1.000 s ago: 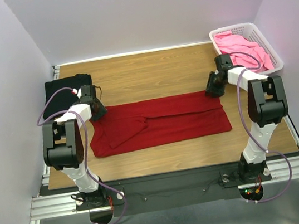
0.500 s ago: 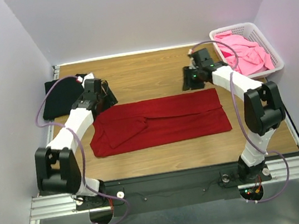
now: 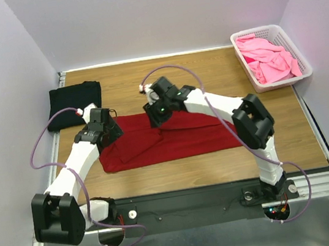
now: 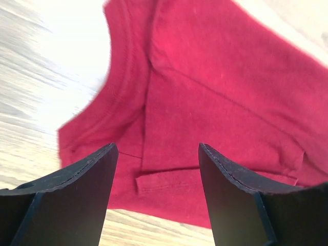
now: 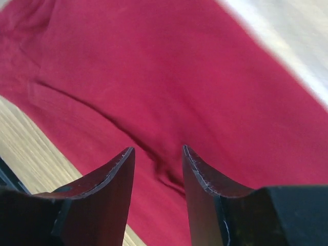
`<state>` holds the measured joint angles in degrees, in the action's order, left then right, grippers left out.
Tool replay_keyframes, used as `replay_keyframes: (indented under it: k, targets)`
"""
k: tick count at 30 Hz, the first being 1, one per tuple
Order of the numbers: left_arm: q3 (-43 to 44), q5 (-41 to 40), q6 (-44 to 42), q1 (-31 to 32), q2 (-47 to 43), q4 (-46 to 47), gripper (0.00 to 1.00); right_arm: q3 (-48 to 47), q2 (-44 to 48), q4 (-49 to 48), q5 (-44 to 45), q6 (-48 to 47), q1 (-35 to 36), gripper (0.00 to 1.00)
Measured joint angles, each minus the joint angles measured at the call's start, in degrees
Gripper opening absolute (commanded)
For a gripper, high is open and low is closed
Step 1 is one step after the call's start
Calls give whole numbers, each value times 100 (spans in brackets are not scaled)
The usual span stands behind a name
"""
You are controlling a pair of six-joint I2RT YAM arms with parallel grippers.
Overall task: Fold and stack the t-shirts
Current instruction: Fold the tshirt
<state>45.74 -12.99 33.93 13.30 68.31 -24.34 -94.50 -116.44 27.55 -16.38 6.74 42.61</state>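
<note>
- Dark red cotton short-sleeved t-shirt (image 3: 178, 134) lies flat on the wooden table (image 3: 206, 73), already folded into a long band running left to right, with the sleeves tucked in.
- Black t-shirt (image 3: 73, 102) sits folded at the far left corner. Bright pink t-shirts (image 3: 269, 58) are heaped in the white plastic lattice basket (image 3: 276, 84) at the far right.
- Left end effector (image 4: 156, 146) hovers over the band's left end. Its jaws are spread wide and hold nothing, and the neckline curve and a folded sleeve hem show below it.
- Right end effector (image 5: 158, 148) hangs over the far long edge near mid-band. Its jaws are parted, with bare red cloth between them and nothing pinched.
- Handling, as a judgement: the fabric is light, limp and not fragile. It will sag and drape when lifted, and the stacked layers may slide apart or unfold.
- Best hold, likely: pinch right at an edge, through every layer, with one end effector on each corner of a short end so the band lifts evenly.
- Risk: catching only the top layer would peel the fold open.
</note>
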Motion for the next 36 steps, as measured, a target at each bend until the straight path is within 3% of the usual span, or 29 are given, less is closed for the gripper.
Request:
replay_keyframes:
  k: [7, 16, 36]
  targets:
    - [-317, -186, -195, -166, -828, 321, 78, -1038, -979, 20, 479, 4, 754, 47]
    - [-1185, -205, -409, -216, -1915, 761, 79, -1207, -1279, 33, 804, 358, 999, 43]
    - [-1241, -201, -496, -74, -2205, 1215, 79, -813, -1276, 28, 835, 702, 1003, 41]
